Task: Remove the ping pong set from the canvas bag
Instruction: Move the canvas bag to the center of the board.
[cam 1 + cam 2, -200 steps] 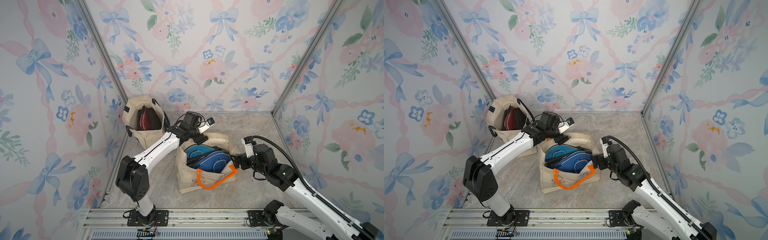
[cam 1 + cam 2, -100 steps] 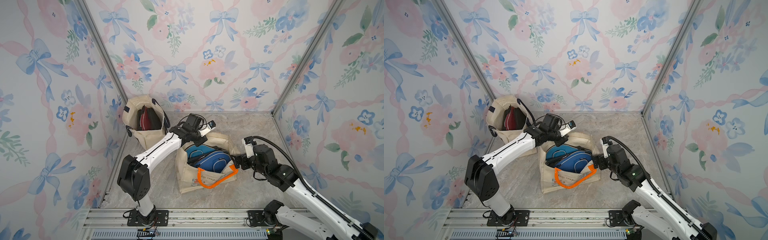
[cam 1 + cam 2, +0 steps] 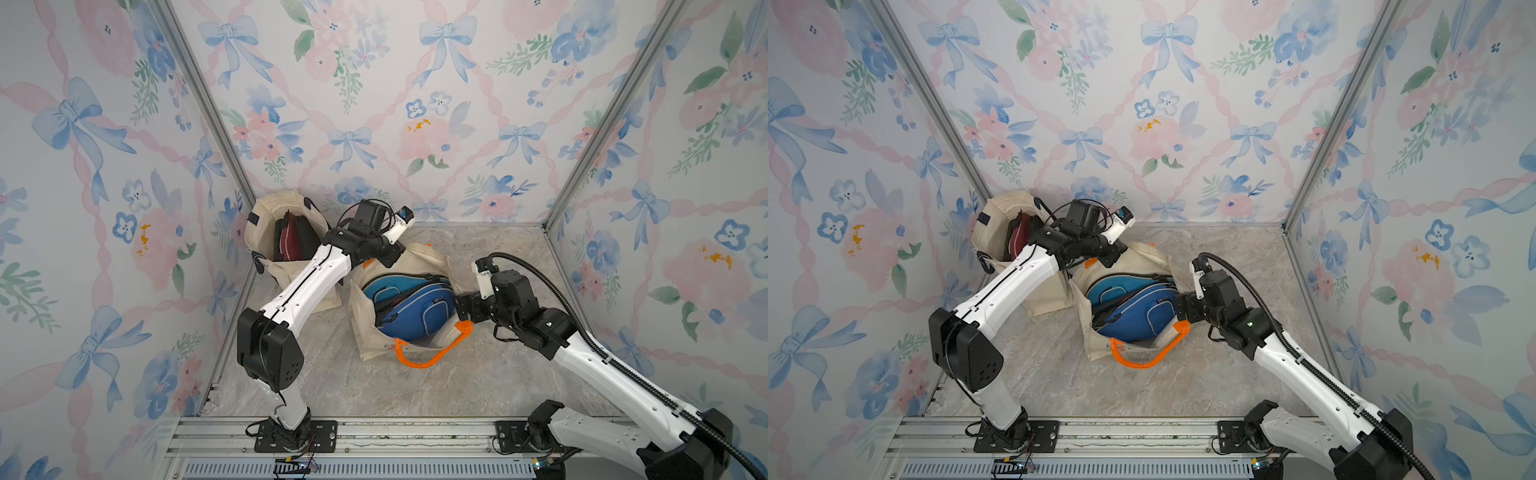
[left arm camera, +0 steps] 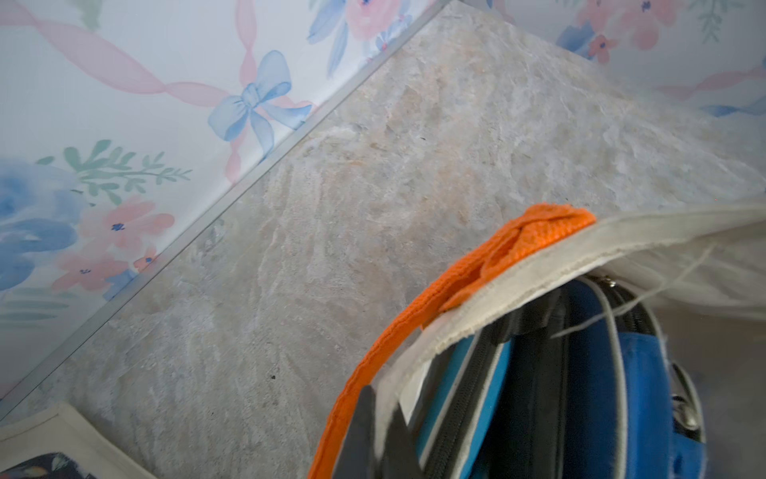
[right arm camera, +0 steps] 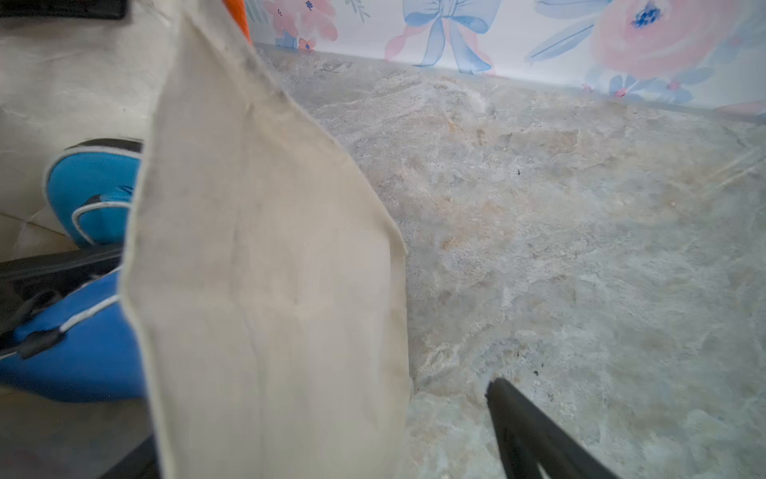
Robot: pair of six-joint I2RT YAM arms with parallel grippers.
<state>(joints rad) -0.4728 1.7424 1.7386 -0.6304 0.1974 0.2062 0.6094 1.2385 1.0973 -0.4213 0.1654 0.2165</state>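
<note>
The left gripper (image 4: 381, 410) is closed. Its two dark fingers (image 4: 361, 419) pinch the cream rim of the canvas bag (image 4: 518, 269) right where an orange handle (image 4: 456, 286) is stitched on (the strap bunches along the hem just past the pinch). In both top views this grip sits at the bag's far rim, the edge nearest the back wall.

The right gripper (image 5: 319, 414) stands wide open and holds nothing. One finger (image 5: 530, 431) is outside the bag's side wall, over bare tabletop (image 5: 580, 249). The other shows only as a dark edge on the inner side, so the cloth hangs between the jaws unsqueezed. Whether the cloth touches either finger I cannot tell.

The ping pong set (image 3: 415, 307) is inside the bag. It is two blue zip cases with pale piping, lying against each other and filling the open mouth. The darker blue case lies toward the bag's near rim and the lighter teal one toward its far rim. In the right wrist view both cases (image 5: 83, 331) show just inside the cloth wall.

A second orange handle (image 3: 432, 361) loops out from the bag's near rim onto the tabletop. Past the bag's far corner on the left arm's side, close beside it, a second cream bag (image 3: 266, 232) stands with a dark red case (image 3: 291, 243) in its mouth. The left arm reaches across in front of that bag to the canvas bag's rim.
</note>
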